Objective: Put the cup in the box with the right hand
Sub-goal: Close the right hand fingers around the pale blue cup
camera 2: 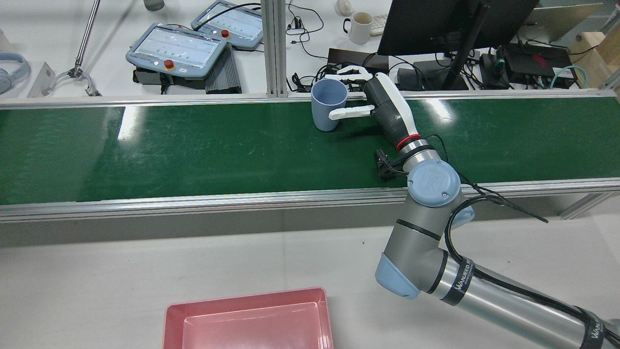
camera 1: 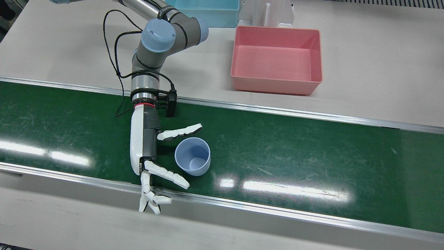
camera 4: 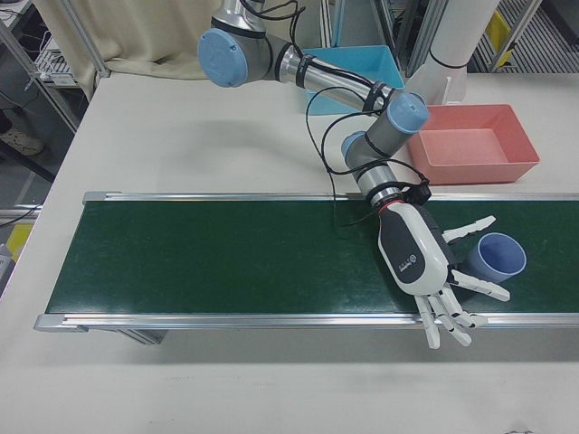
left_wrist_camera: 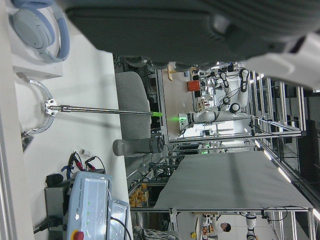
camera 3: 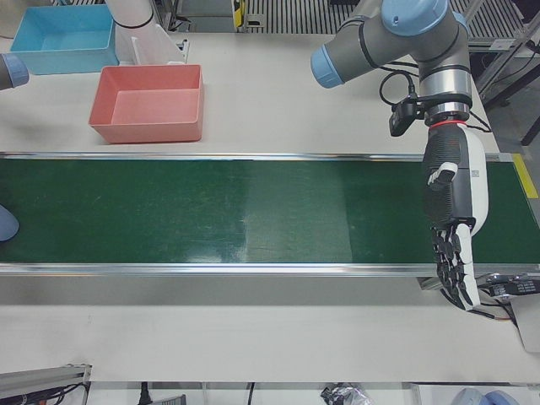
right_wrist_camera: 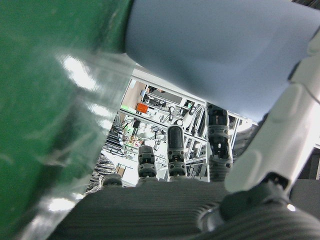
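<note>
The cup [camera 1: 193, 156], pale blue and upright with its mouth up, stands on the green conveyor belt [camera 1: 295, 146] toward the operators' edge, well apart from the pink box [camera 1: 276, 59], which sits empty on the white table [camera 1: 381, 69] on the robot's side of the belt. The right hand [camera 1: 152, 152] lies low over the belt just beside the cup, palm turned toward it, with its fingers [camera 1: 180, 131] spread: one reaches past the cup on the box side and others [camera 1: 166, 174] on the operators' side, so the cup sits in the gap between them. In the front view no finger clearly presses the wall, so the hand reads as released and bracketing the cup, not grasping it; the rear view shows one finger [camera 2: 351, 113] across the cup's side, and whether it touches I cannot tell. This side-on pose suits a wrap around the cup's wall that keeps it upright for the carry to the box. The left hand [camera 3: 454, 224] hangs over the far end of the belt with its fingers straight and pointing nearly sideways, holding nothing, kept out of the way since the task belongs to the other arm
</note>
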